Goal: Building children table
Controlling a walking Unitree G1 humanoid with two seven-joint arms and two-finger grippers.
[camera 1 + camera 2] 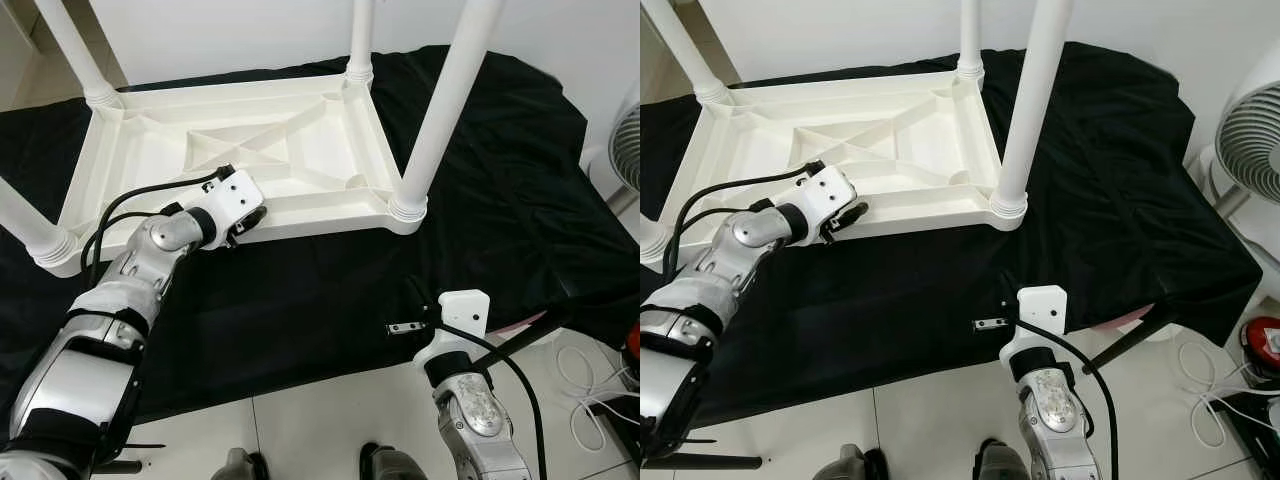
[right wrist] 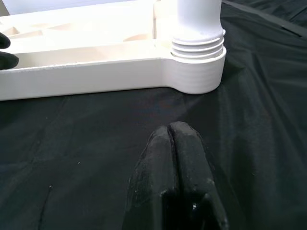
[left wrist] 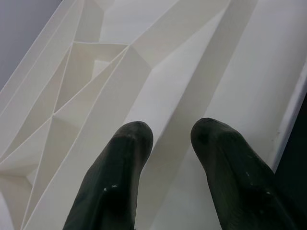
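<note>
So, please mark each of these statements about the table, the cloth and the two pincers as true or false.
1. The white table lies upside down, its legs pointing up. True.
2. The left pincer is shut tight. False: its fingers stand apart, over the ribbed underside near the table's front rim.
3. The right pincer is shut and holds nothing. True: it is above the black cloth, apart from the table.
4. The cloth is red. False: it is black.
5. The near right leg already sits in its corner socket. True.
6. A fan stands to the robot's left. False: it stands to the right.
</note>
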